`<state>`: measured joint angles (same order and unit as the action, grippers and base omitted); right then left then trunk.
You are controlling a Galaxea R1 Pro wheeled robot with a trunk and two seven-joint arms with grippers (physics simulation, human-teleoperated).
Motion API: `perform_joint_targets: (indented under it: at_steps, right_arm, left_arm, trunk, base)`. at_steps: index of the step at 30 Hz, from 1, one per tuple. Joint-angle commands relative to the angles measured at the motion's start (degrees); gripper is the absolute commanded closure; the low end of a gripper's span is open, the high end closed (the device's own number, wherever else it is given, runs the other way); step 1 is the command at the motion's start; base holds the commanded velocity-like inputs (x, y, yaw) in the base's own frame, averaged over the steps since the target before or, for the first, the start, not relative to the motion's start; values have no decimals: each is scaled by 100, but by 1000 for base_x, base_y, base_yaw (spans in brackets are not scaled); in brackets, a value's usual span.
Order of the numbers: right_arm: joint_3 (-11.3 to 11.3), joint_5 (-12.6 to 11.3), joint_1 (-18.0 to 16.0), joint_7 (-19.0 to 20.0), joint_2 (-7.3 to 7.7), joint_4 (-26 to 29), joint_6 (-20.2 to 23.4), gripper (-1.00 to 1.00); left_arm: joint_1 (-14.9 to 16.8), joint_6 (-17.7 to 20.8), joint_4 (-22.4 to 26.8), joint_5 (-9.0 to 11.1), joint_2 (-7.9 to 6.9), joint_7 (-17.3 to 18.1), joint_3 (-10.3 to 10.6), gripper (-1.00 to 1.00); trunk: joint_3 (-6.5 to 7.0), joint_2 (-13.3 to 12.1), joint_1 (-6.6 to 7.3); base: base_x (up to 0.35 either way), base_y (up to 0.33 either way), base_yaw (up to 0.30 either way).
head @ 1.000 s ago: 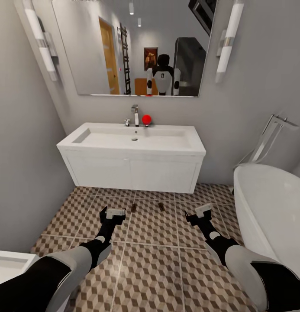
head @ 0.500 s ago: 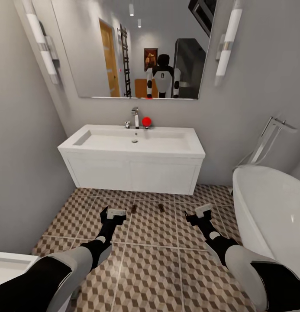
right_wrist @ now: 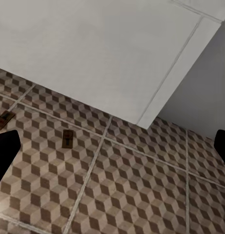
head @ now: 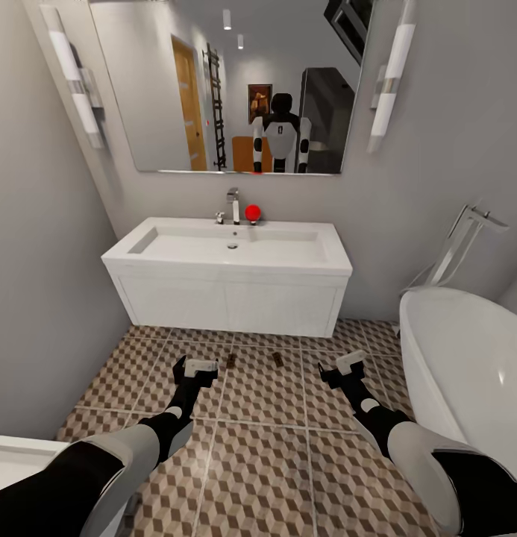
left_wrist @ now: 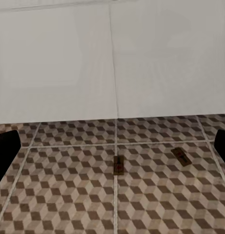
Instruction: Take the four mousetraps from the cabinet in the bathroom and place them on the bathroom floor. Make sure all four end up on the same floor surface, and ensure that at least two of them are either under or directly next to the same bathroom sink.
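Note:
Two mousetraps lie flat on the bathroom floor point(head: 265, 447) just in front of the sink point(head: 232, 246), one point(head: 230, 360) left of the other point(head: 277, 359). The left wrist view shows them as one mousetrap point(left_wrist: 119, 165) and another mousetrap point(left_wrist: 181, 156) below the white vanity front. They appear again in the right wrist view as a mousetrap point(right_wrist: 67, 139) and a second one point(right_wrist: 4, 118). My left gripper point(head: 195, 368) hovers low beside the left trap, open and empty, its dark fingers point(left_wrist: 5, 151) spread wide. My right gripper point(head: 346, 365) is open too, right of the traps.
A white bathtub point(head: 467, 373) with a chrome floor faucet point(head: 459, 246) fills the right side. A white fixture's edge point(head: 12, 456) sits at the lower left. A grey wall point(head: 42, 298) closes the left. A mirror point(head: 236, 89) hangs above the sink.
The whole head picture has slid slightly downward, so the camera moved. Both grippers and the two traps keep their places.

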<state>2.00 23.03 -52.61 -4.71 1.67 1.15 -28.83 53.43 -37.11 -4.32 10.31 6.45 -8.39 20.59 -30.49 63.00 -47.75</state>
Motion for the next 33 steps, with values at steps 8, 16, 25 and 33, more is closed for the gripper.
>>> perform_joint_targets:
  at_steps: [8, 16, 25, 33]
  right_arm:
    - [20, 61, -4, -36, 0, -9, -17, -100]
    - [20, 61, -5, -39, 0, -7, -17, -100]
    - [20, 61, -4, -35, 0, -9, -17, -100]
    - [20, 61, -4, -36, 0, -9, -16, -100]
  left_arm:
    - [10, -33, -25, 41, 5, -13, 50, -100]
    - [10, -33, -25, 41, 5, -13, 50, -100]
    - [9, -33, -25, 41, 5, -13, 50, -100]
    - [4, -33, -25, 41, 5, -13, 50, -100]
  trunk:
    - [138, -318, 176]
    - [282, -639, 352]
    - [444, -1000, 549]
    - [587, -1321, 725]
  base:
    - [0, 0, 0]
    - [0, 0, 0]
    - [0, 0, 0]
    - [0, 0, 0]
